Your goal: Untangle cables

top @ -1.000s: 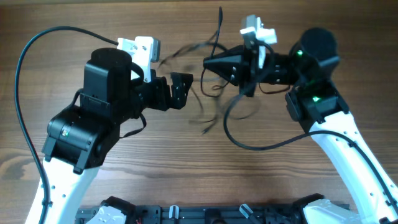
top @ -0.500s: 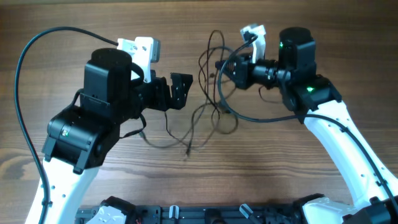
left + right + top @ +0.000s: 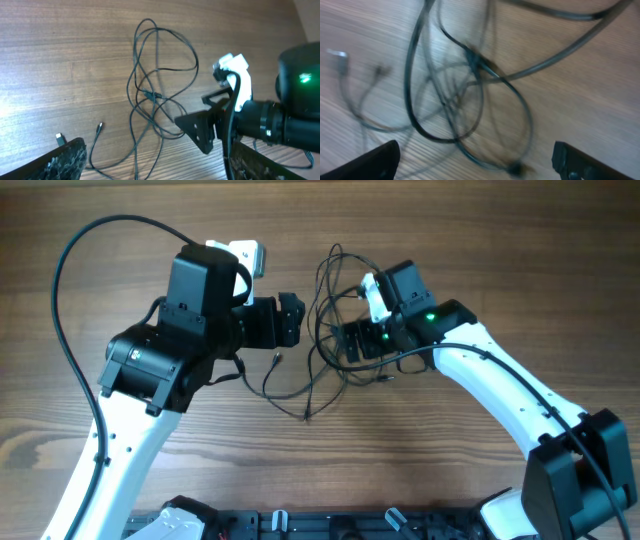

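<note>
Cables between left claw, right claw

Cables: thin black cords, slack, lying on the wooden table near its middle. Not yet apart.

Far part: several long, narrow loops laid over one another, rounded tops toward the far edge.

The loops pinch together at one crossing, about halfway down the bundle. There is a small dark lump there; knot or connector, cannot tell.

Below it the strands fan out toward the near side in loose open curves.

In the left wrist view two free ends trail off low and left: a small dark plug, and a paler plug beside it, apart.

Right wrist view is blurred; same overlapping loops, no finer detail.
</note>
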Motion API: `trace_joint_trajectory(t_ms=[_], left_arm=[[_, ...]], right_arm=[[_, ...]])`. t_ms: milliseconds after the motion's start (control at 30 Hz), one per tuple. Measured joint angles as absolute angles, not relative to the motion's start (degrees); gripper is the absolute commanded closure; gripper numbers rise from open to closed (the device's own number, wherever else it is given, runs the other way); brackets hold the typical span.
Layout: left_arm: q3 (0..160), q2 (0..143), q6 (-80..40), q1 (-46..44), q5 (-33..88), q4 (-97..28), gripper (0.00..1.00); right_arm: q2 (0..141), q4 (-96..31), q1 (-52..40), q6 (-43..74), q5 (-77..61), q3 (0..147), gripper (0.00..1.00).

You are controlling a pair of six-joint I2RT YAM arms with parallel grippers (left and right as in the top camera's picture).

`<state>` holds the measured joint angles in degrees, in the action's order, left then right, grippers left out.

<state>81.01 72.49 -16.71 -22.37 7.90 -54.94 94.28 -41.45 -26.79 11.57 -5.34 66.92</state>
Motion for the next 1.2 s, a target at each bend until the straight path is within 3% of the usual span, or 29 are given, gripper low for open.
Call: trace_joint_trajectory(t_ms=[133, 200, 300, 433, 500, 567, 667, 733, 833, 1200], left_arm=[[81.01, 72.49, -16.86, -22.37, 7.73, -55.83, 0.00], [81.01, 72.49, -16.86, -22.37, 7.70, -55.81, 0.00], [81.01, 72.51, -16.86, -22.37, 7.64, -55.75, 0.04], [81.06, 75.42, -16.93, -23.07, 7.49, -55.70, 0.18], [81.06, 78.65, -17.02, -24.53, 7.53, -55.59, 0.33], [81.06, 81.58, -16.82, -26.33, 7.49, -54.43, 0.39], [81.06, 82.89, -17.08, -28.40, 7.53, -53.71, 0.49], [81.06, 82.89, -17.04, -28.77, 7.51, -53.71, 0.44], [81.06, 82.89, -17.08, -28.77, 7.29, -53.67, 0.41], [81.06, 82.94, -17.08, -28.77, 7.27, -53.80, 0.37]], right_arm=[[94.28, -55.94, -26.74, 24.43, 16.73, 67.02, 0.00], [94.28, -54.43, -26.74, 26.68, 20.01, 67.00, 0.00], [94.28, -40.69, -26.70, 22.39, 16.71, 67.00, 0.00], [94.28, -26.76, -26.70, 16.80, 11.16, 67.20, 0.17], [94.28, -24.80, -26.68, 14.96, 9.96, 67.20, 0.35], [94.41, -24.93, -26.48, 14.55, 9.34, 67.20, 0.53], [96.33, -25.21, -26.02, 14.39, 9.02, 67.20, 0.62], [98.59, -26.11, -25.98, 15.25, 8.97, 67.20, 0.51], [102.13, -26.74, -25.93, 16.62, 7.42, 67.20, 0.56], [105.89, -24.62, -24.97, 20.16, 11.09, 67.20, 0.56]])
